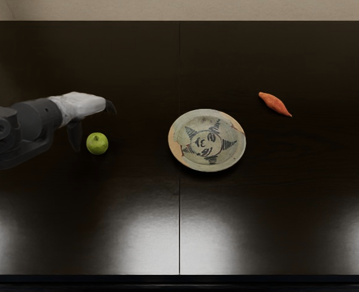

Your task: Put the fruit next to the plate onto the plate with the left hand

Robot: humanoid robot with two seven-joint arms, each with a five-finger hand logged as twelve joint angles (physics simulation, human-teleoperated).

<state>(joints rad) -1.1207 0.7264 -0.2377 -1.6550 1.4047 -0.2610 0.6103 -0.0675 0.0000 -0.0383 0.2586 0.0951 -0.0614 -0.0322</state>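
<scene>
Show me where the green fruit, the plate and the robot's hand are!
green fruit [97, 143], head view, middle of its round body.
plate [207, 141], head view, bare painted centre.
left hand [82, 107], head view, white back of the hand.

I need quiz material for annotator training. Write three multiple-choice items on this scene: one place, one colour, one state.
1. The green fruit lies: A) on the plate B) at the plate's picture-left C) beyond the plate.
2. The long item right of the plate is: A) orange B) blue C) white.
3. The left hand is: A) gripping the fruit B) open, empty C) on the plate.
Answers: 1 B, it rests on the table beside the hand; 2 A, plainly orange; 3 B, it grasps nothing.
</scene>
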